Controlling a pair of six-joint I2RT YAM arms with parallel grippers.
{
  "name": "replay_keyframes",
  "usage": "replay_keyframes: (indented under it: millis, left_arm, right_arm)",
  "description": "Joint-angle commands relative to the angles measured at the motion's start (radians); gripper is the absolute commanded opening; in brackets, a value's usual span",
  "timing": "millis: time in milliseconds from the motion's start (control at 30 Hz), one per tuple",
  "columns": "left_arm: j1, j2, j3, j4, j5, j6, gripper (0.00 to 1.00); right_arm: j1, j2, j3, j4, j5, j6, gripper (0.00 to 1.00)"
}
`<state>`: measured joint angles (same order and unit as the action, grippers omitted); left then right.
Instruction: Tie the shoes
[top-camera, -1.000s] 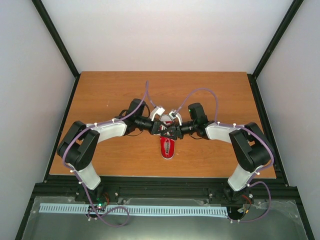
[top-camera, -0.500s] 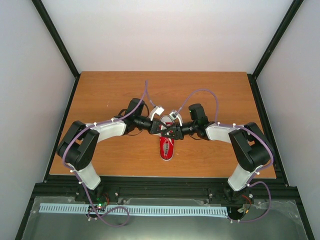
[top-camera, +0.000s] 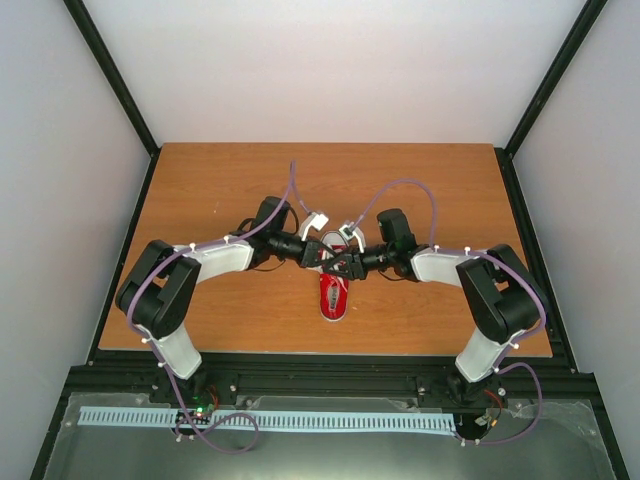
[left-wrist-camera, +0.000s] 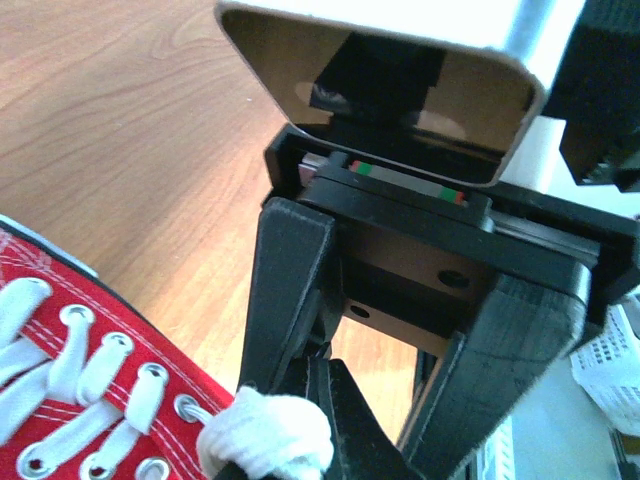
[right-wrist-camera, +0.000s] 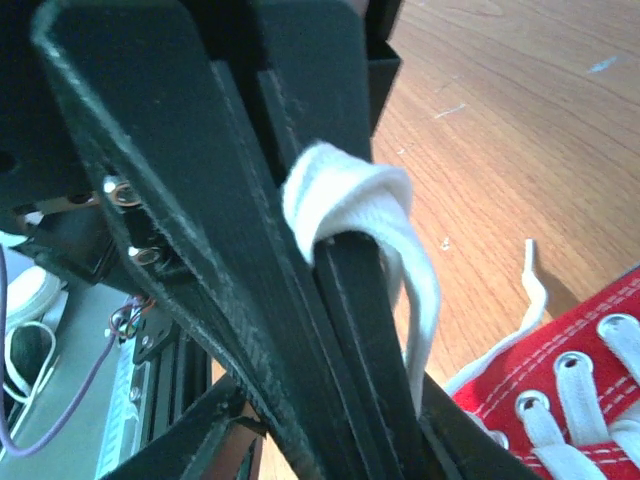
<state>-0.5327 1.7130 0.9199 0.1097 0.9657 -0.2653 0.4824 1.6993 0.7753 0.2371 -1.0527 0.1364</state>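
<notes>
The red sneaker (top-camera: 333, 296) with a white toe cap lies toe away from the arm bases, under both grippers. It also shows in the left wrist view (left-wrist-camera: 90, 400) and the right wrist view (right-wrist-camera: 575, 385). My left gripper (right-wrist-camera: 370, 440) is shut on a white lace (right-wrist-camera: 345, 190), which wraps over one finger above the eyelets. My right gripper (left-wrist-camera: 370, 430) is open. Its fingers (left-wrist-camera: 290, 290) straddle the left gripper's shut fingertips and the bunched lace (left-wrist-camera: 265, 435). The two grippers cross in an X over the laces.
A loose lace end (right-wrist-camera: 535, 285) lies on the wooden table (top-camera: 220, 190) beside the shoe. Black frame posts and white walls surround the table. A toothed strip (top-camera: 270, 420) runs along the near rail.
Almost nothing has changed. The crossed gripper tips are still over the shoe. The shoe stays put.
</notes>
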Motion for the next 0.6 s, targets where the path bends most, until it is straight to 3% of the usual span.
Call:
replay_keyframes:
  millis: [0,133,367,567]
  left_arm:
    - [-0.006,-0.004,0.056,0.034,-0.012,-0.049,0.01]
    - [-0.006,-0.001,0.056,0.033,-0.007,-0.050,0.01]
    - [-0.006,0.003,0.061,0.030,-0.002,-0.052,0.02]
    - [-0.006,-0.005,0.074,-0.020,-0.022,-0.071,0.01]
  right_arm:
    - [0.007,0.007,-0.015,0.033,0.105,0.015,0.37]
    - [0.008,0.007,-0.016,0.042,0.104,0.019,0.43]
    - [0.008,0.005,-0.020,0.062,0.111,0.029,0.40]
    - [0.008,-0.094,-0.100,0.127,0.258,0.046,0.41]
